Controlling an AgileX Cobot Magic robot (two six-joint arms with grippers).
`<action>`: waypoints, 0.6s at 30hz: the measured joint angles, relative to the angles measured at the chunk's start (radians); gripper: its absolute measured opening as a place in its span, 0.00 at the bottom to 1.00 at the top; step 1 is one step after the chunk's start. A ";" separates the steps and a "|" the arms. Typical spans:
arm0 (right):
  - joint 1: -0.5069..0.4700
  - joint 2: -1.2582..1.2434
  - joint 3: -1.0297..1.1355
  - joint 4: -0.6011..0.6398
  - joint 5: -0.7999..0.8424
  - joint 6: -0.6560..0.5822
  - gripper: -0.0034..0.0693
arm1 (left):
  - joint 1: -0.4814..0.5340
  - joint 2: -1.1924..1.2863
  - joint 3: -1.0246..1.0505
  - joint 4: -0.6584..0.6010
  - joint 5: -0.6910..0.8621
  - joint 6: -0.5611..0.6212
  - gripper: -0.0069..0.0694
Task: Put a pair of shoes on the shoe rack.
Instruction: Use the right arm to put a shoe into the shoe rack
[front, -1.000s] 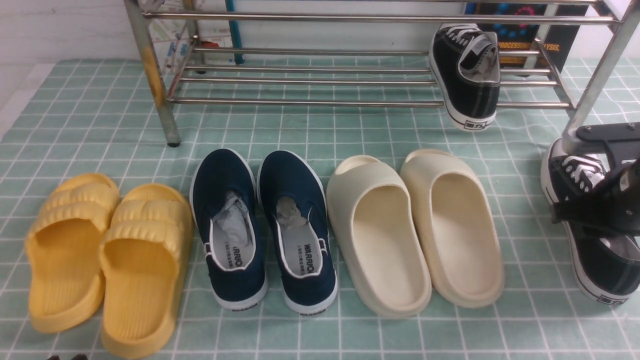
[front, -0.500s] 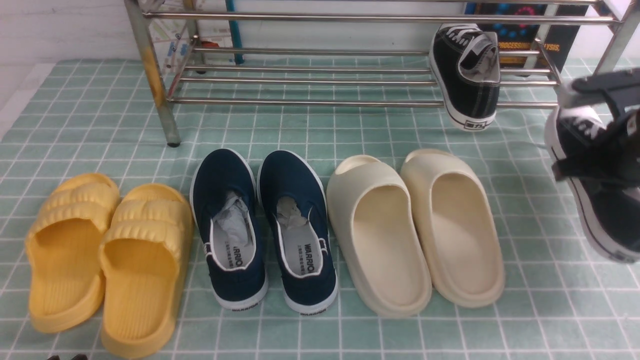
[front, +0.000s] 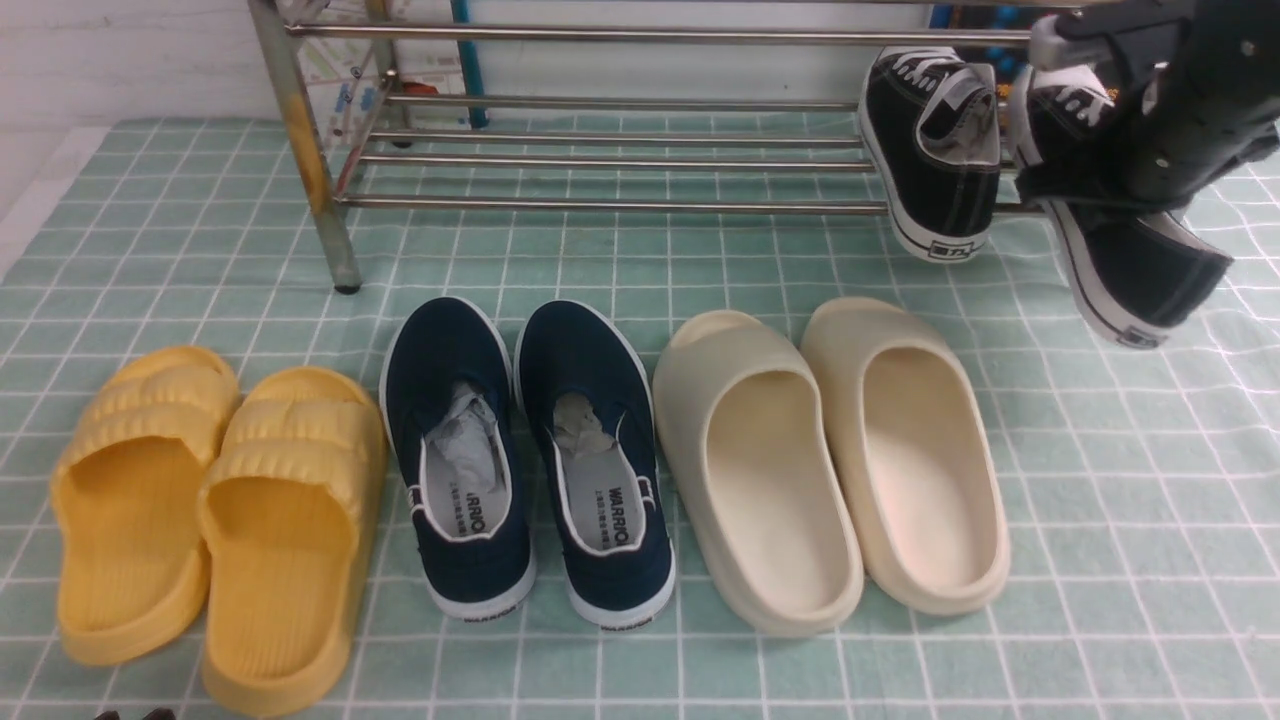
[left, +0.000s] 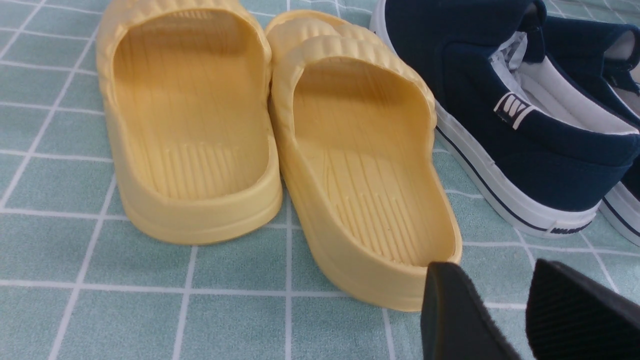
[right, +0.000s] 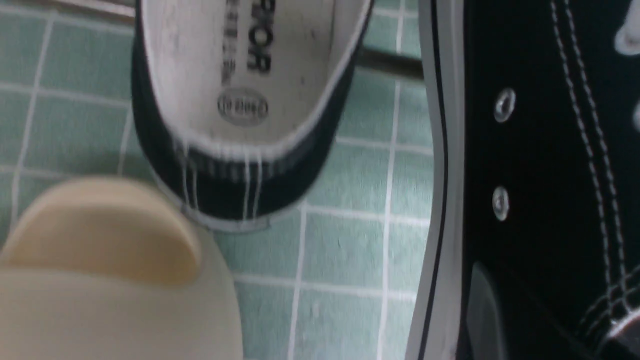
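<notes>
- Left navy slip-on shoe (front: 455, 455): "WARRIO…" in dark capitals on its white insole, the last letter cut off by the heel rim. The finer print beside it is too small to read.
- Right navy slip-on shoe (front: 597, 460): the same "WARRIO…" on its insole.
- Left navy shoe's side tag (left: 511, 107): a white W-like mark. The print on its heel tab (left: 570, 229) is blurred.
- Left black sneaker (front: 935, 150): "…RIOR" on its pale insole (right: 245, 60), above an unreadable oval stamp. Its heel patch is illegible.
- Right black sneaker (front: 1130, 250): heel patch illegible.

Yellow slides (front: 215, 520) at L, navy slip-ons (front: 525, 460) w/ paper stuffing in the middle, cream slides (front: 830, 465) at R. All in one row, toes fwd, on a green checked surface (front: 1100, 560).
</notes>
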 joint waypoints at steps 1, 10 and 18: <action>0.000 0.023 -0.033 0.000 0.000 0.000 0.09 | 0.000 0.000 0.000 0.000 0.000 0.000 0.40; 0.000 0.240 -0.324 -0.045 0.057 0.000 0.09 | 0.000 0.000 0.000 0.000 0.000 0.000 0.40; 0.001 0.307 -0.410 -0.042 0.054 0.000 0.14 | 0.000 0.000 0.000 0.000 0.000 0.000 0.40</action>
